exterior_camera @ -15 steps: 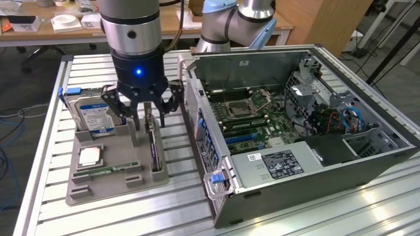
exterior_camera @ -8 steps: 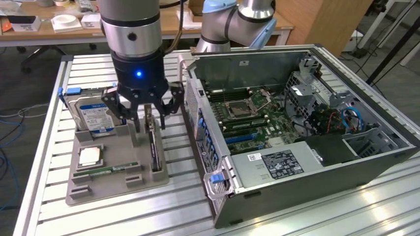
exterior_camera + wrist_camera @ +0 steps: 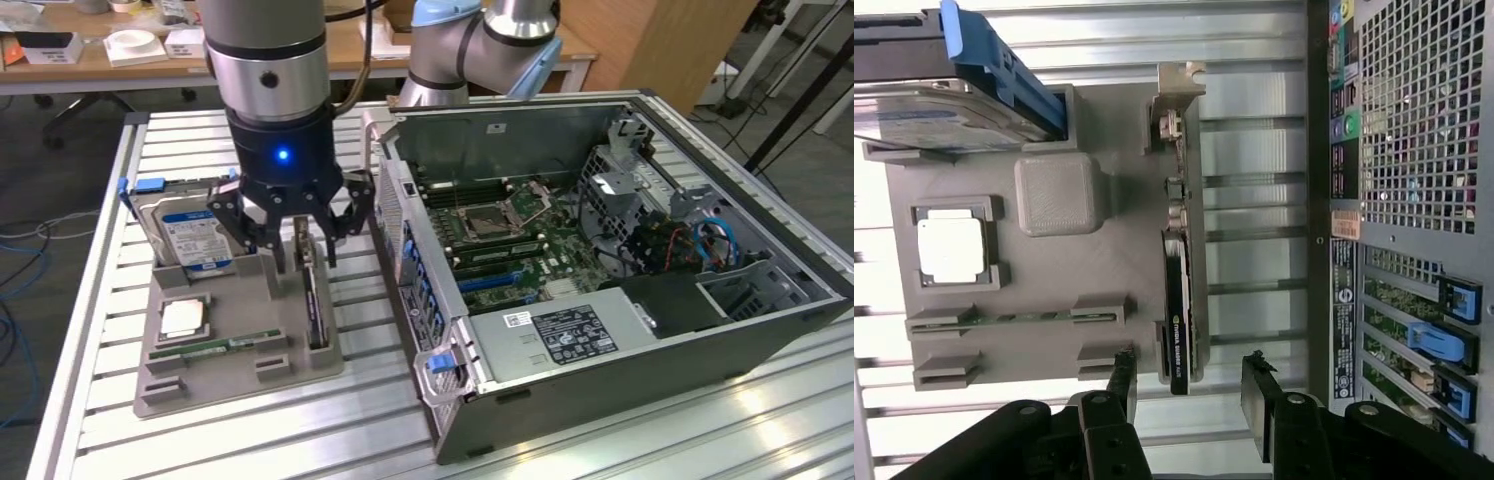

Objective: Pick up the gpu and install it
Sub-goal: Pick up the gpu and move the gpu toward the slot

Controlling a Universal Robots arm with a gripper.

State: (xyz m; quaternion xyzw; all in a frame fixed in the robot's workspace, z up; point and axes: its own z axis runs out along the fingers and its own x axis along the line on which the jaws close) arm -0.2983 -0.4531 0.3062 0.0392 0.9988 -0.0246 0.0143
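The gpu stands on its long edge in a slot of the grey holder tray, to the exterior view's left of the open computer case. In the wrist view the gpu shows its black cooler and, at the far end, a silver bracket. My gripper hangs right over the card's end, open, one finger on each side of it and nothing held. In the wrist view the gripper has the card's near end lined up with the gap between its fingers.
The tray also holds a blue-labelled hard drive, a CPU and a RAM stick. The case lies on its side with the motherboard exposed; its perforated rear wall stands close beside the tray. Everything rests on a slatted aluminium table.
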